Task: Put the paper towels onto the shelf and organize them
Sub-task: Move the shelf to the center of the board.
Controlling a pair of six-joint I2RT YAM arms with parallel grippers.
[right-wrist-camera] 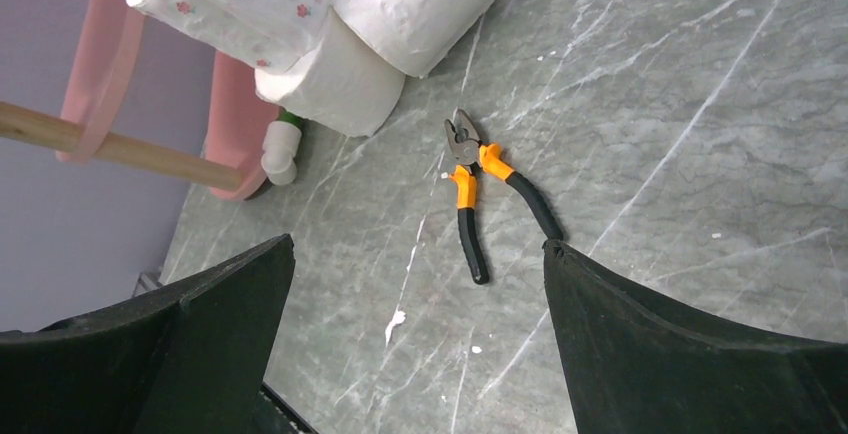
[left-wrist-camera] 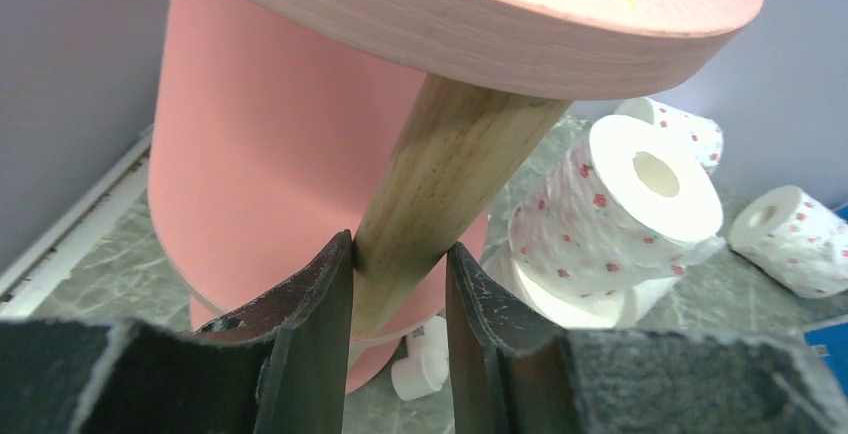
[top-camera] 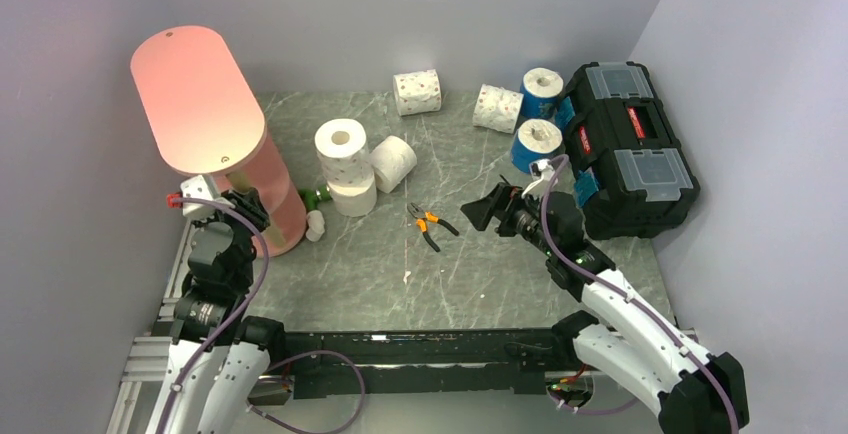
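The pink shelf stands at the left of the table. My left gripper is shut on one of its light wooden posts, just under the top board; both fingers press the post's sides. Several paper towels lie on the table: a speckled roll stacked on a white one, a white roll beside them, two speckled rolls at the back, and two blue-wrapped rolls by the toolbox. My right gripper hangs open and empty over the table's middle.
Orange-and-black pliers lie just left of the right gripper. A black toolbox fills the right side. A small white pipe elbow and a green item sit at the shelf's foot. Walls close in at the back and both sides.
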